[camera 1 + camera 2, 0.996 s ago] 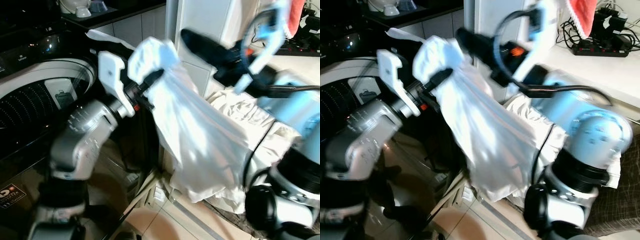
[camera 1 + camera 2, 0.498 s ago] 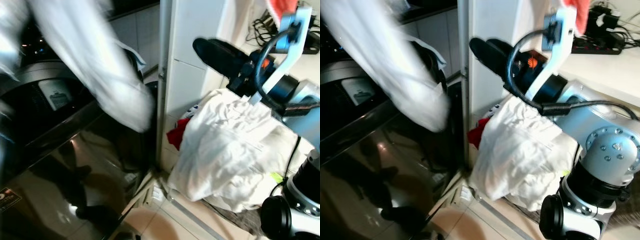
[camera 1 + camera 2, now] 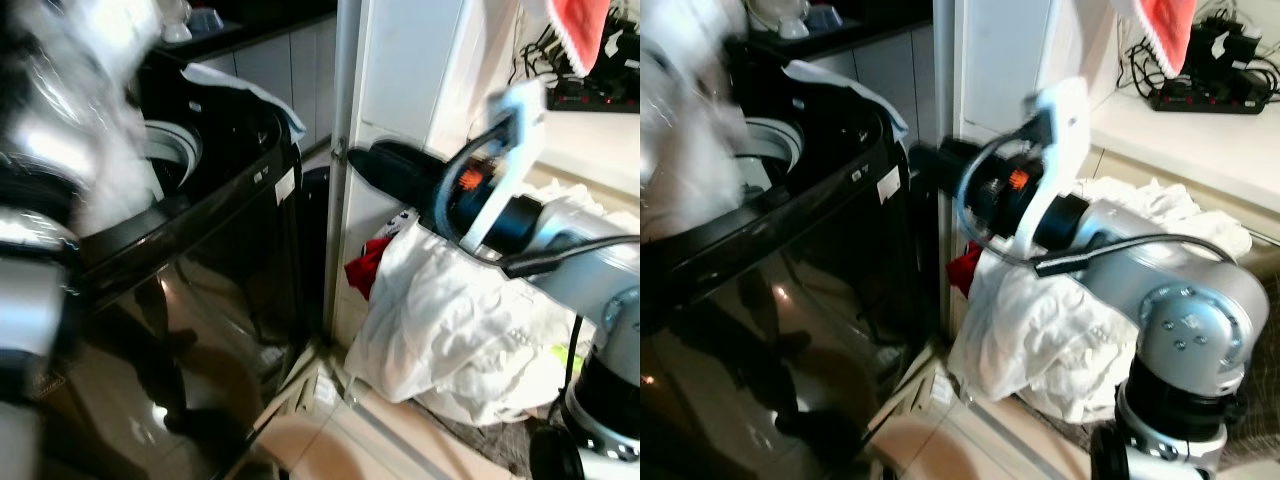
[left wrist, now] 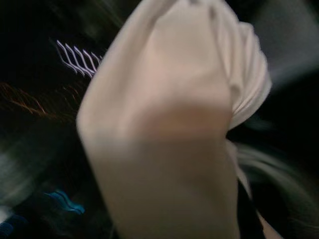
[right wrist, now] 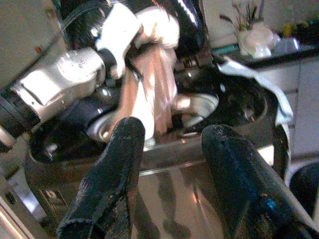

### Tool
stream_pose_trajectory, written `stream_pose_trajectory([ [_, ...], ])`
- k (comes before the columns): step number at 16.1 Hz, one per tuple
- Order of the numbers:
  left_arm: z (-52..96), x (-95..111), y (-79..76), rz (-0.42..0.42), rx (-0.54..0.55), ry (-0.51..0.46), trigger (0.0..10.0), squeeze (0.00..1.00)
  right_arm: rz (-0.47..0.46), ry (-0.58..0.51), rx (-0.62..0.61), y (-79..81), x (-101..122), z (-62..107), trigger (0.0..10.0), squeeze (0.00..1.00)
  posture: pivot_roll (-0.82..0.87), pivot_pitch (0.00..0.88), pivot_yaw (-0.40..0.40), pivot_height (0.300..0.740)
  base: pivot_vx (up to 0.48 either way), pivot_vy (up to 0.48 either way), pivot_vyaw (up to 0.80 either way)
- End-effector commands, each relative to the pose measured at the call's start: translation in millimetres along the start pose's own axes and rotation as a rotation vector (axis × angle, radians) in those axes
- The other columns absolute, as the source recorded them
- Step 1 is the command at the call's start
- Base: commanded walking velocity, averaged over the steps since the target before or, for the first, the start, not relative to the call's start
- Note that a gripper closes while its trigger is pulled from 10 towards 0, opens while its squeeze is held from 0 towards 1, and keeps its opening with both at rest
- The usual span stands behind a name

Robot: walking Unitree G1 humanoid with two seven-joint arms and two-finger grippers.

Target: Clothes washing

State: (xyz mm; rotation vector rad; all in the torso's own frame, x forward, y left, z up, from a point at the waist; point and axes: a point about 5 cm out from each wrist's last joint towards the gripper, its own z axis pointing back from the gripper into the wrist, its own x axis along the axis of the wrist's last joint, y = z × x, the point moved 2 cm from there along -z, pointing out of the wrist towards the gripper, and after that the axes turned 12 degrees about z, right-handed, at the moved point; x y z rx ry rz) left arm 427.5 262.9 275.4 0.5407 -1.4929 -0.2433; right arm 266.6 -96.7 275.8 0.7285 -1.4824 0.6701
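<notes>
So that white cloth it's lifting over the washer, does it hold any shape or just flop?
Probably floppy: the white cloth hangs limp and bunched from the left pincer above the washer. It likely weighs little, since a small pinch seems to carry it.

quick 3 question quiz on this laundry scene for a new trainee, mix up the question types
1. True or false: the left gripper is shut on a white garment above the washing machine.
2. Multiple choice: where does the pile of white laundry lie? A) inside the machine's drum B) on the floor to the right of the machine C) on the counter beside the power strip
3. Fill in: the right gripper has its fingers ____, with nothing between them.

Key: 1 true; 2 B; 3 open.
</notes>
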Motion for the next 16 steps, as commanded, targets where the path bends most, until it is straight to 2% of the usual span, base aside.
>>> stream_pose_trajectory([
  [1, 3.4, -42, -12.1, 0.184, -0.004, 0.188, 10.0, 0.00, -0.002, 0.062, -0.016, 1.2, -9, -1.8, 10.0, 0.00, 0.02, 0.000, 0.035, 0.740, 0.000, 0.000, 0.00],
  [2, 7.4, -63, -19.1, 0.174, -0.002, 0.286, 10.0, 0.00, -0.007, 0.085, -0.017, 2.3, -14, -2.5, 10.0, 0.00, 0.01, 0.000, 0.036, 0.740, 0.000, 0.000, 0.00],
  [3, 8.4, -66, -18.8, 0.159, -0.006, 0.309, 10.0, 0.00, -0.008, 0.097, -0.003, 4.9, -16, -2.2, 10.0, 0.00, 0.01, 0.000, 0.036, 0.740, 0.000, 0.000, 0.00],
  [4, 8.6, -67, -18.3, 0.217, -0.010, 0.330, 10.0, 1.00, -0.005, 0.111, 0.013, 7.7, -18, -1.1, 10.0, 0.00, 0.01, 0.000, 0.035, 0.740, 0.000, 0.000, 0.00],
  [8, 8.4, -64, -15.6, 0.301, -0.023, 0.341, 10.0, 1.00, 0.003, 0.134, 0.028, 10.2, -22, 0.3, 10.0, 0.00, 0.02, 0.000, 0.029, 0.740, 0.000, 0.000, 0.00],
  [9, 8.0, -61, -12.6, 0.363, -0.011, 0.330, 10.0, 1.00, 0.002, 0.135, 0.032, 10.9, -22, 0.0, 10.0, 0.00, 0.02, 0.000, 0.027, 0.740, 0.000, 0.000, 0.00],
  [10, 7.0, -56, -9.4, 0.470, 0.005, 0.309, 10.0, 1.00, 0.002, 0.134, 0.031, 10.2, -21, -0.6, 10.0, 0.00, 0.02, 0.000, 0.023, 0.740, 0.000, 0.000, 0.00],
  [13, 5.0, -44, 2.0, 0.612, 0.036, 0.260, 10.0, 1.00, -0.005, 0.129, 0.025, 8.1, -20, -0.3, 10.0, 0.00, 0.03, 0.000, 0.020, 0.740, 0.000, 0.000, 0.00],
  [16, 5.6, -44, 3.4, 0.617, 0.030, 0.268, 10.0, 1.00, -0.010, 0.127, 0.021, 7.0, -20, -0.7, 10.0, 0.00, 0.03, 0.000, 0.018, 0.740, 0.000, 0.000, 0.00],
])
